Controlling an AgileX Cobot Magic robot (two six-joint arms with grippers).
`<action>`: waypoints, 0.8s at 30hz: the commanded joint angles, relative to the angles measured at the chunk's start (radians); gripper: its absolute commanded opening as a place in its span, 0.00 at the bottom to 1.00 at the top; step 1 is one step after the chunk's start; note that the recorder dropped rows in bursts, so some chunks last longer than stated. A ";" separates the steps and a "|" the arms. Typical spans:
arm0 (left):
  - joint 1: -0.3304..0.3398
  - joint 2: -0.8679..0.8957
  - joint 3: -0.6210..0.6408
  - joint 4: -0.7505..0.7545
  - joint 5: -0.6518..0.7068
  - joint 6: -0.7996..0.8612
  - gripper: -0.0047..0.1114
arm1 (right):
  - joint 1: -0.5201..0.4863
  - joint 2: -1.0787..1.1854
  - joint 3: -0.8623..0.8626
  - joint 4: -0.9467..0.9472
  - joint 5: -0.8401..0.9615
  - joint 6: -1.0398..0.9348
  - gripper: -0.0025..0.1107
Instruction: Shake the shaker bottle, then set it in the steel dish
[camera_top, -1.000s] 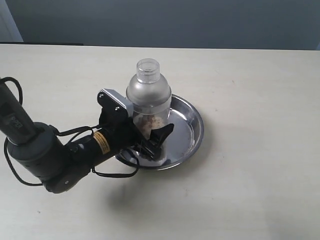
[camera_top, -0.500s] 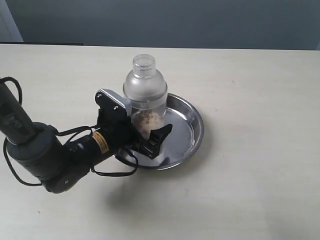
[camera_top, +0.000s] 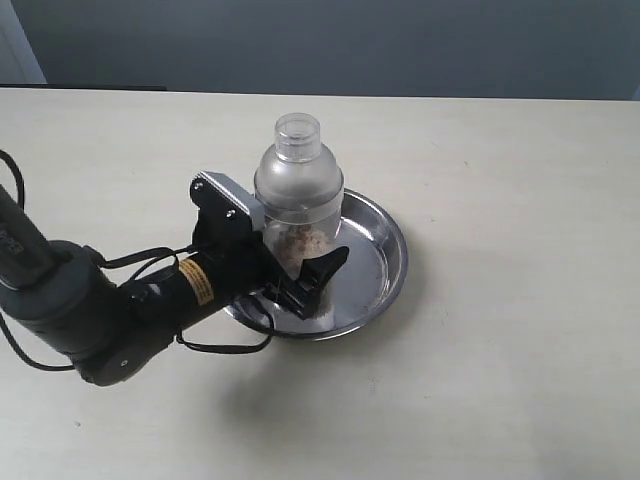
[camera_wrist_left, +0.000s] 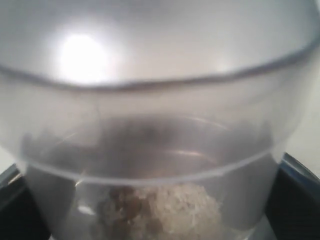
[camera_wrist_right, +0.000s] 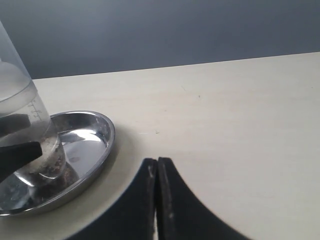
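Observation:
The shaker bottle (camera_top: 298, 185) is frosted clear plastic with a domed top and a small round cap. It stands upright over the near-left part of the steel dish (camera_top: 395, 250), its base at or just above the dish floor. My left gripper (camera_top: 300, 262) is shut on its lower body, one black finger (camera_top: 322, 275) showing in front. In the left wrist view the shaker bottle (camera_wrist_left: 160, 150) fills the frame, brownish granules (camera_wrist_left: 160, 210) at its bottom. In the right wrist view the shaker bottle (camera_wrist_right: 25, 115) and steel dish (camera_wrist_right: 95, 145) lie off to one side. My right gripper (camera_wrist_right: 157, 164) is shut and holds nothing.
The pale table (camera_top: 500, 380) stretches bare to the right of the dish and towards the near edge. The left arm's dark body and cables (camera_top: 90, 310) lie on the near-left side. A dark wall runs behind the table's far edge.
The bottle, held in the left gripper, swung slightly up and to the left half a second ago and is now back to the right and lower. The right gripper has not visibly moved.

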 joint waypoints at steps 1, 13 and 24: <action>0.000 -0.038 0.050 -0.072 -0.009 0.039 0.86 | 0.002 -0.004 0.001 -0.001 -0.010 -0.001 0.02; 0.000 -0.194 0.173 -0.019 -0.009 0.039 0.86 | 0.002 -0.004 0.001 -0.001 -0.010 -0.001 0.02; 0.000 -0.570 0.390 -0.077 -0.009 0.121 0.85 | 0.002 -0.004 0.001 -0.001 -0.010 -0.001 0.02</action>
